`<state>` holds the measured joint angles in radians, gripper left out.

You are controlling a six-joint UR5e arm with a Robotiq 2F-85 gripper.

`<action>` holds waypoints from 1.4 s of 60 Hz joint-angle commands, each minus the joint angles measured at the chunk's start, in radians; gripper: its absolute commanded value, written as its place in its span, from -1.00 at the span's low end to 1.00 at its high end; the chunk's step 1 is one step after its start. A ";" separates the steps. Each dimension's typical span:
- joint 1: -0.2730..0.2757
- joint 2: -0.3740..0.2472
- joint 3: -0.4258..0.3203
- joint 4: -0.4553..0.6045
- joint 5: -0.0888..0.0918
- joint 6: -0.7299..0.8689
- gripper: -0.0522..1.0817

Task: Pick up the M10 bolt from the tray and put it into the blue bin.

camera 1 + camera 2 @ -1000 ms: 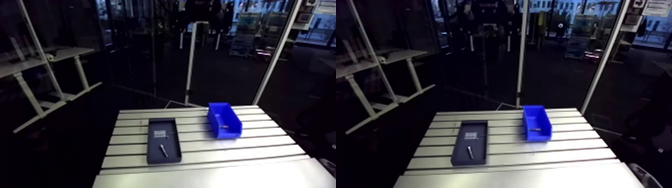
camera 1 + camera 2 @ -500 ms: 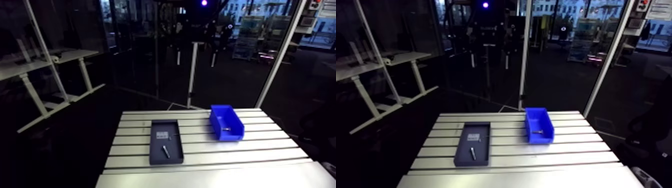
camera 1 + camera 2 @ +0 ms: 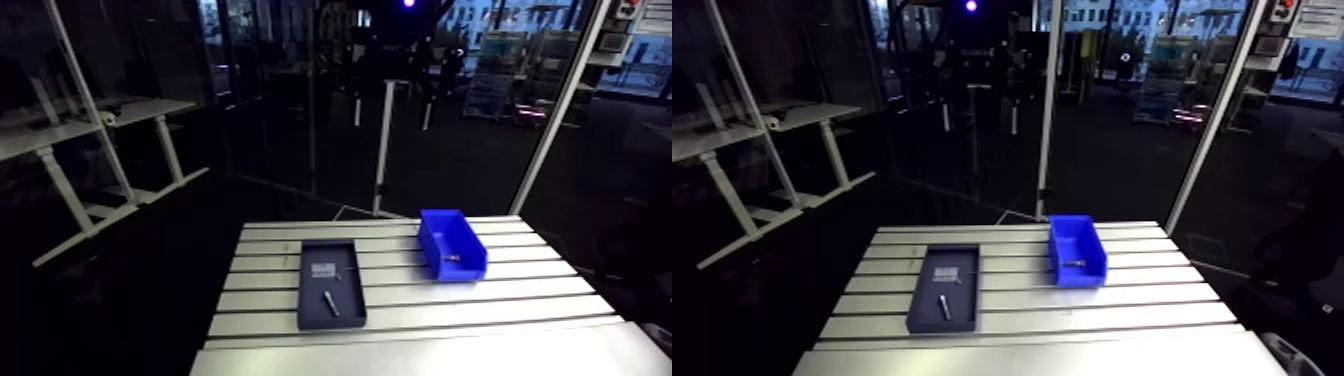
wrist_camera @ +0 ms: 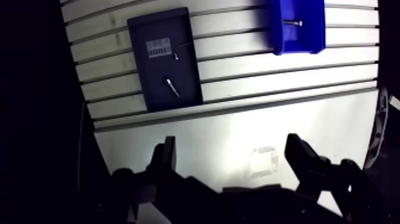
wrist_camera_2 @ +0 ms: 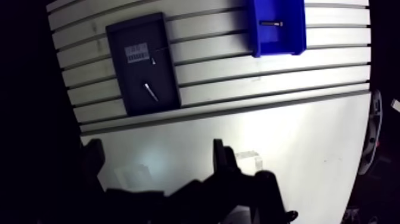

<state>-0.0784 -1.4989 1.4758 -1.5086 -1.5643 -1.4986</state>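
Observation:
A dark rectangular tray [image 4: 147, 83] lies on the slotted table, far ahead of my gripper [image 4: 231, 149] in the wrist view. A bolt [image 4: 172, 88] rests loose in its middle, and a white label [image 4: 158, 47] and a smaller fastener [image 4: 176, 55] lie at its far end. The blue bin [image 4: 280, 37] stands beside the tray, with another bolt [image 4: 292, 22] inside it. My gripper hangs high over the smooth front part of the table, open, with nothing between its fingers [image 4: 165, 152]. In the arm view the tray [image 3: 312, 298] and the bin [image 3: 452, 243] show, and so does the gripper, at the top.
The aluminium table [image 3: 500, 300] has long slots running across it and a smooth plate [image 4: 238, 128] along its near side. Its edges drop off into dark on every side. A faint rectangular mark [image 4: 263, 159] sits on the plate under the gripper.
The arm view has shifted a little, so the camera moved. Tray, bolts and bin lie where they were.

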 commanded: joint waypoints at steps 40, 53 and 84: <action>0.094 0.035 0.023 -0.054 -0.007 -0.184 -0.90; 0.112 0.055 0.049 -0.093 -0.009 -0.206 -0.90; 0.143 0.107 0.106 -0.173 -0.009 -0.206 -0.90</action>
<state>0.0567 -1.4095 1.5594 -1.6508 -1.5727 -1.7044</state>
